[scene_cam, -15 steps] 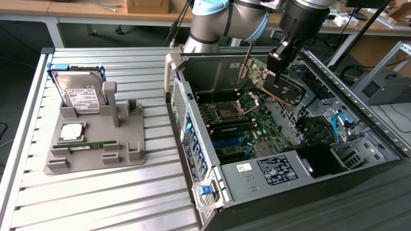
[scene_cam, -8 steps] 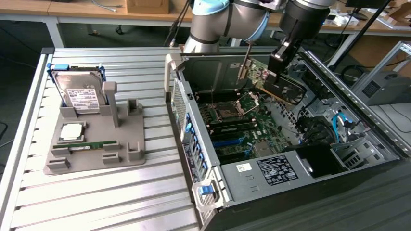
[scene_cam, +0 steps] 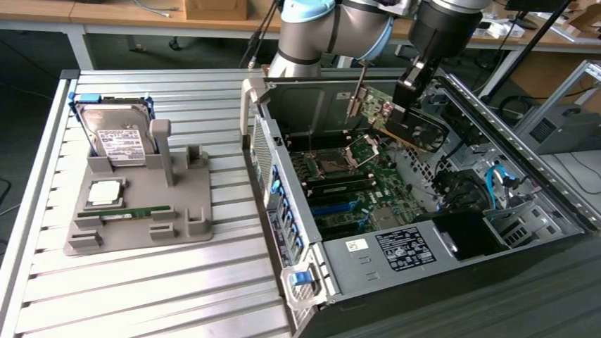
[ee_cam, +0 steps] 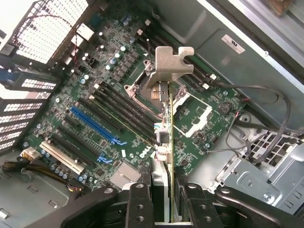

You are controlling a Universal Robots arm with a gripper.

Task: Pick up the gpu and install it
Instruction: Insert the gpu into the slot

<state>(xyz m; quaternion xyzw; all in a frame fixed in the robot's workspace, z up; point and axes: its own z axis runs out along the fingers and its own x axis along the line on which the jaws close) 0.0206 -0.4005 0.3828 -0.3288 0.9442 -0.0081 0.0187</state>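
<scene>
The gpu (ee_cam: 169, 142) hangs in the air over the open computer case (scene_cam: 376, 278), above the motherboard (ee_cam: 71, 95) and touching nothing below it. The gripper (ee_cam: 166, 194) has it clamped: the two black fingers (ee_cam: 140, 204) stand partway closed, pressed on the card's near edge from both sides.

In the wrist view the card is seen edge-on, so it reads as a thin green strip and its faces are hidden. The finger roots are cut off at the frame's border. In the exterior view the gpu (scene_cam: 418, 128) tilts, showing a dark fan housing, while the arm above it runs out of the picture.

At the card's far end sits a silvery sheet-metal bracket (ee_cam: 167, 61) with a notched, bent tab. The motherboard is green, dense with small cylindrical capacitors, long black and blue slots, and a square metal-framed socket.

The case lies on its side along the slatted metal table's (scene_cam: 141, 303) edge on the exterior view's right. Towards the opposite edge a grey moulded holder (scene_cam: 193, 229) carries an upright silver hard drive (scene_cam: 117, 137) and a flat green memory stick (scene_cam: 127, 210).
</scene>
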